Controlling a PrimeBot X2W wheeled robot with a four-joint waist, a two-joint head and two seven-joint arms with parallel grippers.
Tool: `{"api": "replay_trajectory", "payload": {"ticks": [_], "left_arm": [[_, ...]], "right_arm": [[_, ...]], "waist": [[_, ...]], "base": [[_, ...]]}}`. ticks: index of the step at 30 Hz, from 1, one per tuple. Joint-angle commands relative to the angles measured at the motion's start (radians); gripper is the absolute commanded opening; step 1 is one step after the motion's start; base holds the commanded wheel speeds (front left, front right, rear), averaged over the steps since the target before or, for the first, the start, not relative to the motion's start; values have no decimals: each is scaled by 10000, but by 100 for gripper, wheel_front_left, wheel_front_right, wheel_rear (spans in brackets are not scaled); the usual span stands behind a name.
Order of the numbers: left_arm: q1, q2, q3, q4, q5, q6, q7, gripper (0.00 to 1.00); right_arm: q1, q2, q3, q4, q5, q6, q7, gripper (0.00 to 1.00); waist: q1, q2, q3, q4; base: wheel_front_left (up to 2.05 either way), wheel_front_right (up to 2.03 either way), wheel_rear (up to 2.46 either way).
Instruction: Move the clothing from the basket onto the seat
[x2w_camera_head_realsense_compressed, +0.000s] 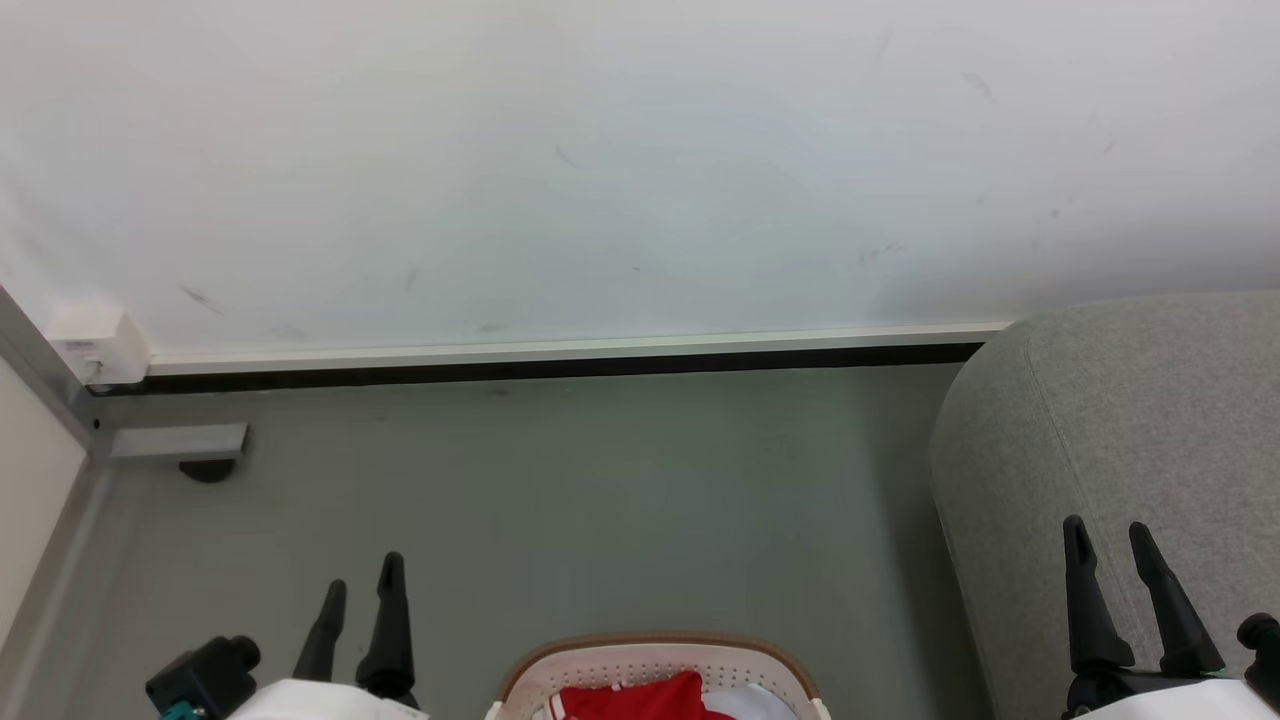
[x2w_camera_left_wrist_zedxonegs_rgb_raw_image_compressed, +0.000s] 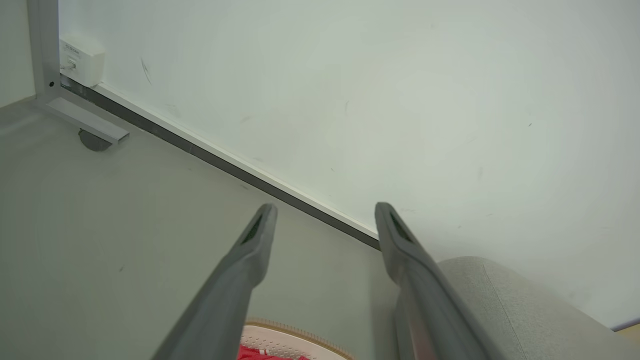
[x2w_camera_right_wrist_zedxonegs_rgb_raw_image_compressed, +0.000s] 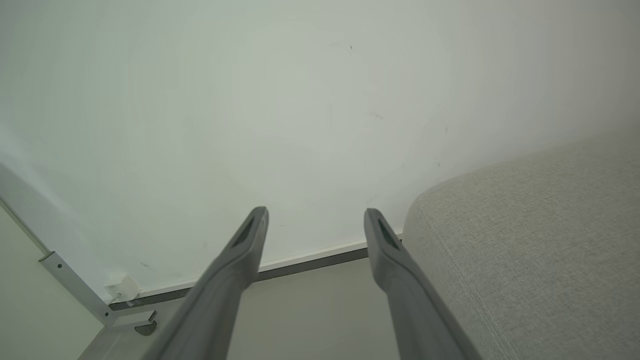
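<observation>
We've got both arms parked low w/ nothing in them: left gripper (x2w_camera_head_realsense_compressed: 363, 576) hangs over the floor (x2w_camera_head_realsense_compressed: 600, 500) just left of the basket (x2w_camera_head_realsense_compressed: 650, 640), fingers apart & empty. The right gripper (x2w_camera_head_realsense_compressed: 1108, 528) sits in front of the seat (x2w_camera_head_realsense_compressed: 1130, 420), fingers likewise apart. The clothing (x2w_camera_head_realsense_compressed: 625, 700), bright red, lies inside the basket at the bottom edge of the head view, btwn our arms. The basket stands on the floor near the seat's rounded corner, prob. so the carry is short. No garment moved yet, we reckon; we'd need to bend down first, since our fingers point twd the wall (x2w_camera_head_realsense_compressed: 600, 180), not the red pile.
</observation>
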Motion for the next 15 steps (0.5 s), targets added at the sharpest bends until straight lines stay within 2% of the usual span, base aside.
{"api": "replay_trajectory", "payload": {"ticks": [1,15], "left_arm": [[-62,133,-46,-82,415,32,-146,100],[95,209,-347,-135,2017,136,-519,100]], "right_arm": [[-18,-29,-95,-59,-519,-10,-76,100],[86,222,-348,10,-2278,-12,-206,100]], "waist": [[0,-1,7,-5],[0,-1,23,-53]], "base": [[0,0,0],[0,0,0]]}}
